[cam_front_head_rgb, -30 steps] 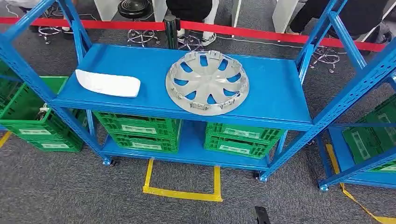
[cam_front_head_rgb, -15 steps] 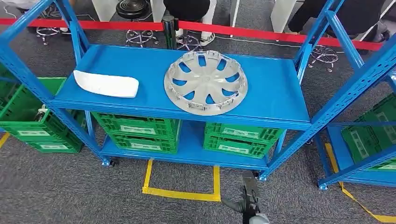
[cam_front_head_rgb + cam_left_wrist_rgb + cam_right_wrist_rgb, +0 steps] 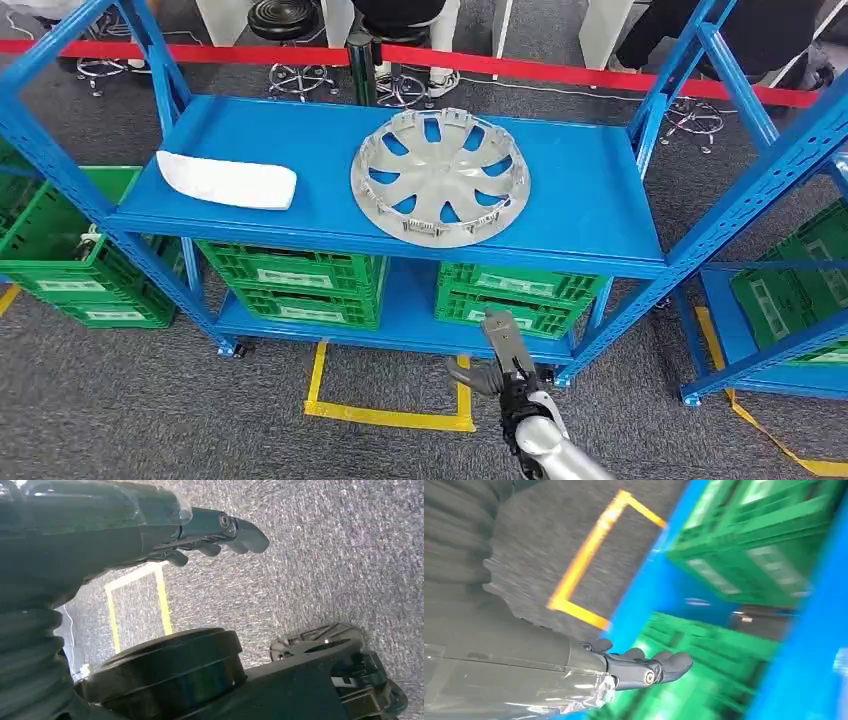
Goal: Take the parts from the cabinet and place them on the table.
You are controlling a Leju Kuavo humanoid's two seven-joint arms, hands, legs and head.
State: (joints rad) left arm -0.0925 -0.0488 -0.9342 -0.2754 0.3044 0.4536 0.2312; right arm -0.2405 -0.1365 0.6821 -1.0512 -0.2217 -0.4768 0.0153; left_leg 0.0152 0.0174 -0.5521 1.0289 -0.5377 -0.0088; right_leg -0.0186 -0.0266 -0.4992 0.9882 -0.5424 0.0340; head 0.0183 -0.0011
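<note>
Shelf rack (image 3: 590, 200): painted blue metal, smooth with a soft sheen, uprights punched with holes; the wheel cover (image 3: 440, 177) on it looks like silver-grey plastic with a dull satin finish, and the white panel (image 3: 227, 181) beside it is smooth, matt white plastic. Crates (image 3: 295, 280) under the shelf are green moulded plastic, ribbed and latticed, with pale paper-like labels; floor carpet (image 3: 150, 400) is rough, speckled grey pile with glossy yellow tape (image 3: 390, 415) stuck on. Right hand (image 3: 500, 365): dark matt plastic fingers below a shiny silver metal forearm, and the left hand (image 3: 210, 535) shows a clear glossy film over its dark casing.
</note>
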